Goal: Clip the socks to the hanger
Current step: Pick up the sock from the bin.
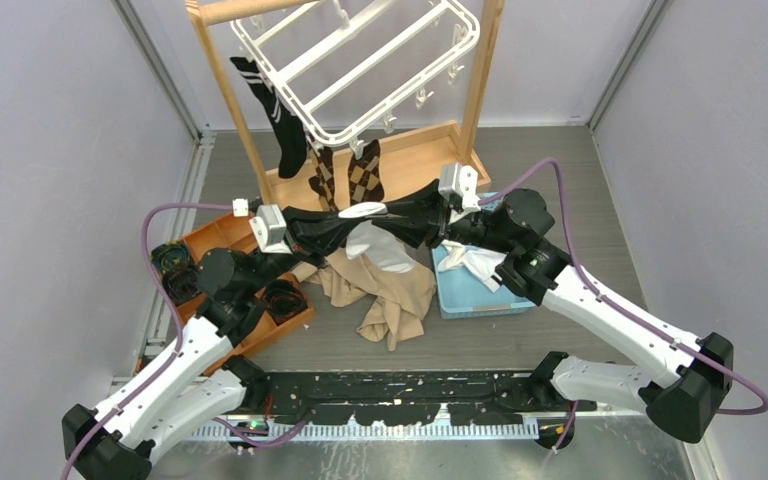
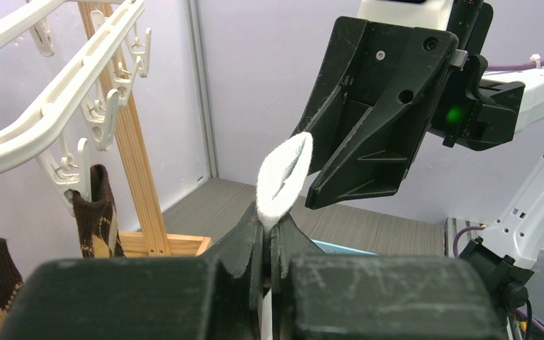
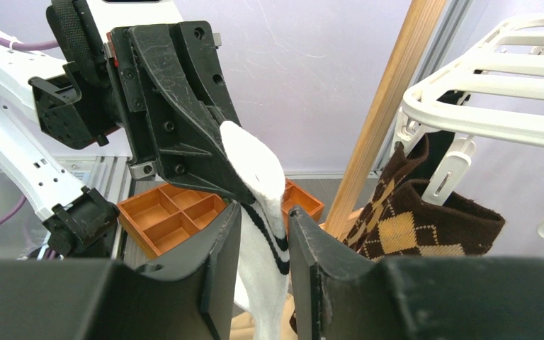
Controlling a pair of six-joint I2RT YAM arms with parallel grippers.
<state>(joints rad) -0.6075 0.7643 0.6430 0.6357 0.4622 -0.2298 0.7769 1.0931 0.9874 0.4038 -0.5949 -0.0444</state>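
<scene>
Arms meet. Left end effector (image 2: 268, 230) clenched on white sock (image 2: 283, 173); right end effector (image 3: 263, 216) straddles it, grip unclear.

The hanger (image 3: 482, 117) is smooth, slightly glossy white plastic, and the stand (image 1: 224, 90) is pale, smooth, unpainted wood. The white sock (image 2: 283, 177) is soft, fuzzy knitted cloth, while the brown sock (image 3: 425, 219) is a coarser-looking diamond-patterned knit. The left gripper (image 2: 265, 230) and the right gripper (image 3: 263, 212) are both matt black plastic, scuffed with fine scratches, and the tray (image 3: 142, 205) is matt orange-brown wood.
</scene>
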